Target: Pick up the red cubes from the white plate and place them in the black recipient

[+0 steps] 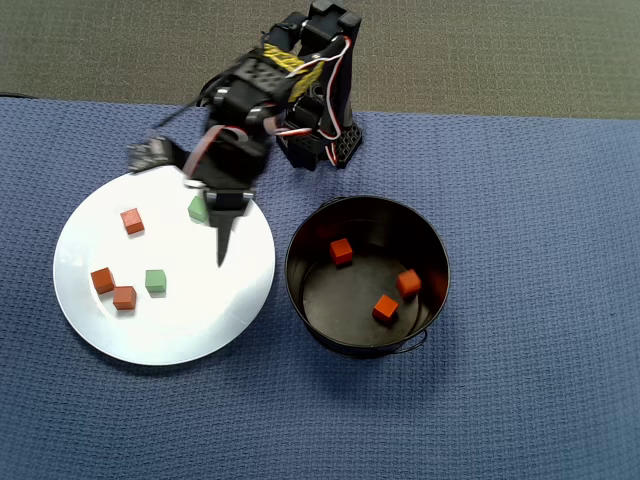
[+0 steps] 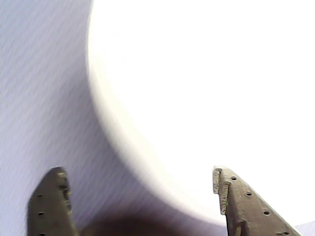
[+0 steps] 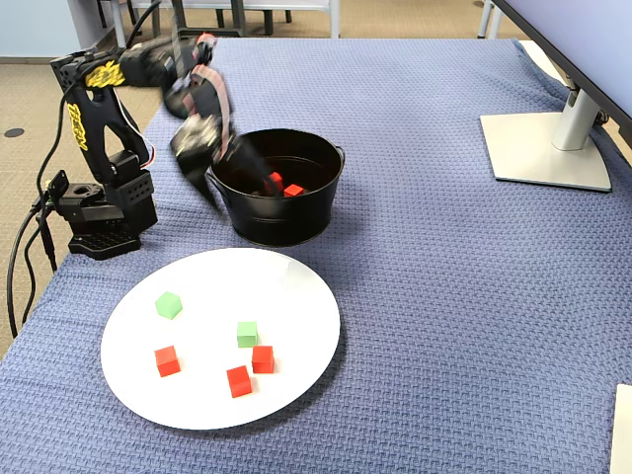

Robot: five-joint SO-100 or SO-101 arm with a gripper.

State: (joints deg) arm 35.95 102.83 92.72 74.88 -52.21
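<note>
Three red cubes (image 1: 132,221) (image 1: 102,281) (image 1: 124,297) lie on the left half of the white plate (image 1: 190,320), alongside two green cubes (image 1: 155,281) (image 1: 198,208). The black recipient (image 1: 291,270) stands right of the plate and holds three red cubes (image 1: 341,251) (image 1: 408,283) (image 1: 385,308). My gripper (image 1: 220,245) hangs over the plate's right part, beside the pot. In the wrist view the gripper (image 2: 137,172) is open and empty above the plate (image 2: 197,98) edge. The fixed view shows the gripper (image 3: 207,188) blurred, left of the pot (image 3: 276,222), with the plate (image 3: 286,296) in front.
A blue woven cloth (image 1: 520,200) covers the table. The arm's base (image 3: 104,217) is clamped at the table's left edge in the fixed view. A monitor stand (image 3: 548,148) sits at the far right. Beyond the cloth's top edge in the overhead view is carpet (image 1: 500,50).
</note>
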